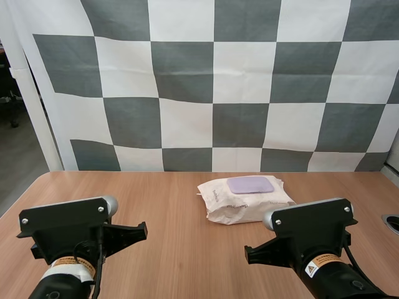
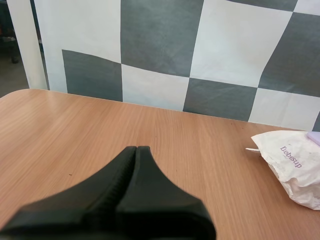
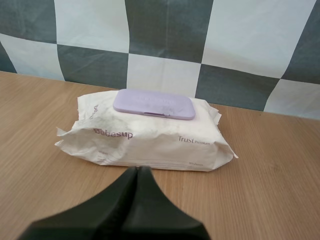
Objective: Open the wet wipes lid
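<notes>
Wipes (image 3: 145, 140) lie flat on the table (image 1: 156, 212) right of centre, just beyond my right gripper (image 3: 137, 171) (clenched on nothing, like my left gripper (image 2: 136, 150)), so I should open it and lift the lilac lid (image 3: 154, 104) by its near edge.

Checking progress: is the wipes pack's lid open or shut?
Shut: the purple lid lies flat on the wet wipes pack, no edge lifted.

High camera looks forward and down across the worktop (image 1: 174, 249). Wrist cameras ride low, facing forward; all three share the wipes pack (image 1: 246, 200), closest from the right wrist.
</notes>
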You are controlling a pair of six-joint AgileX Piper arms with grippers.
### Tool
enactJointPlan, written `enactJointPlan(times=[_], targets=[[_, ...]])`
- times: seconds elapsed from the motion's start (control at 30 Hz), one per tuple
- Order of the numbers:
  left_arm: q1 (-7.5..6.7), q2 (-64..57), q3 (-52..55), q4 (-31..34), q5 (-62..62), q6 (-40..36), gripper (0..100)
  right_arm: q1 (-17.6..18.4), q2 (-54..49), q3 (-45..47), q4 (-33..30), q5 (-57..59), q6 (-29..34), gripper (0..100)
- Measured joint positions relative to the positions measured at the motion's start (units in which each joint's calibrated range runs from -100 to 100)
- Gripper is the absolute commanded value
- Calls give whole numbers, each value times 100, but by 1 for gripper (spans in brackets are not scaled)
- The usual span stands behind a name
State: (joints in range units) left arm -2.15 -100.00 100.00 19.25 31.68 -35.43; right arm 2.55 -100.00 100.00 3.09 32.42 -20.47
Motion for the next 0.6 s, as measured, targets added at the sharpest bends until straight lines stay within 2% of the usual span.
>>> enactJointPlan(times=[0.13, 0.4, 0.6], targets=[[0, 0, 0, -204, -269, 171, 0, 0, 0, 0, 0, 0, 0, 0], [8, 0, 0, -1450, -312, 1337, 0, 0, 0, 0, 0, 0, 0, 0], [8, 0, 0, -1576, -312, 1734, 0, 0, 0, 0, 0, 0, 0, 0]])
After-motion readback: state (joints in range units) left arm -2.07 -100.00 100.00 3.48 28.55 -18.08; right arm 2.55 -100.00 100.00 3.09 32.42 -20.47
